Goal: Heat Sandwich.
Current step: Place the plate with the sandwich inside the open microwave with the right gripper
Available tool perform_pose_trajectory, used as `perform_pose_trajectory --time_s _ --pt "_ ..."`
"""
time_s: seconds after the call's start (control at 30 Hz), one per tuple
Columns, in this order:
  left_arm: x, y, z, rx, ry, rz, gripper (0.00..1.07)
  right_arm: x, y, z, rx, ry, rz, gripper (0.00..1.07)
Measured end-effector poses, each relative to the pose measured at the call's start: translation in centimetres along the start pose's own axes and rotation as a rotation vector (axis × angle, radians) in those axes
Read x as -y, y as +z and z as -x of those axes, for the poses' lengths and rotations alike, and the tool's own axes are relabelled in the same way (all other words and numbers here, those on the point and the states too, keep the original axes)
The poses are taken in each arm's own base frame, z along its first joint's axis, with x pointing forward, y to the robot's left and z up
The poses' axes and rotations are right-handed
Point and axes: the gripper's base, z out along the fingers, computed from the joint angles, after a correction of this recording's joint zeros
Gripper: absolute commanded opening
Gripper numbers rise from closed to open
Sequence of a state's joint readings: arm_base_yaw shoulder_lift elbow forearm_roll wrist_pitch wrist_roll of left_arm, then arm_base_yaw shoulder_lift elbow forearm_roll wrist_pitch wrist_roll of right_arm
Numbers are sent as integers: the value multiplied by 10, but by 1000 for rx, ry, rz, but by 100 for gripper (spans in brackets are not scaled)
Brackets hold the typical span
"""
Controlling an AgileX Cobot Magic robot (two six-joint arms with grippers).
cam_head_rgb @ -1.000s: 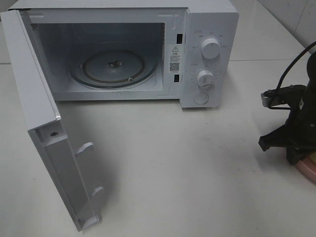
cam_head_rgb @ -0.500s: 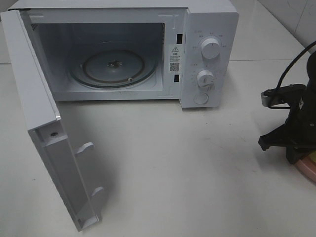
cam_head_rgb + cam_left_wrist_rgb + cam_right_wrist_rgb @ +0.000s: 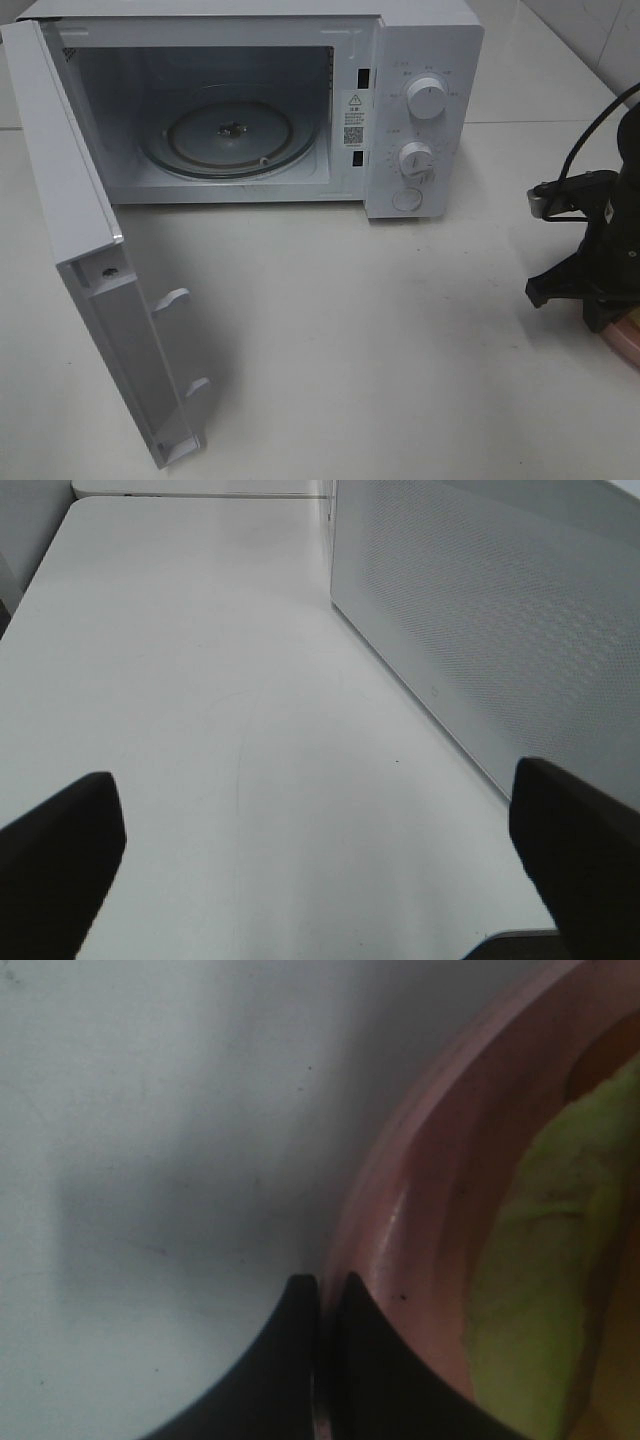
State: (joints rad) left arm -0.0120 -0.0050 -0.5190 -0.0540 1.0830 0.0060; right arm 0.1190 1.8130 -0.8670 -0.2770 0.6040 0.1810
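Your right tool (image 3: 320, 1290) pinches the rim of the round pink plate (image 3: 420, 1210); keep it level, since the soft yellow-filled sandwich (image 3: 530, 1260) may slide.

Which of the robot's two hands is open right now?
The left hand: its dark fingers stand wide apart above the table, beside the microwave door. The right hand is pinched shut at the rim of the pink plate.

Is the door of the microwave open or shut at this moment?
Open. The door stands wide out to the left of the microwave, and the bare glass turntable inside shows fully.
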Motion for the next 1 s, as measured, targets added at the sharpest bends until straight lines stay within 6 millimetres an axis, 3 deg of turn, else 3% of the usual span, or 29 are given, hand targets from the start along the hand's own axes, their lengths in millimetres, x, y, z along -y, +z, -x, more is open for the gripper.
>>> perform_pose_trajectory --time_s 0.53,1.0 --pt "0 0 0 0 0 0 100 -19 -6 -2 -23 -64 -131 0" --pt "0 0 0 0 0 0 100 -37 -29 -10 -17 -146 -206 0"
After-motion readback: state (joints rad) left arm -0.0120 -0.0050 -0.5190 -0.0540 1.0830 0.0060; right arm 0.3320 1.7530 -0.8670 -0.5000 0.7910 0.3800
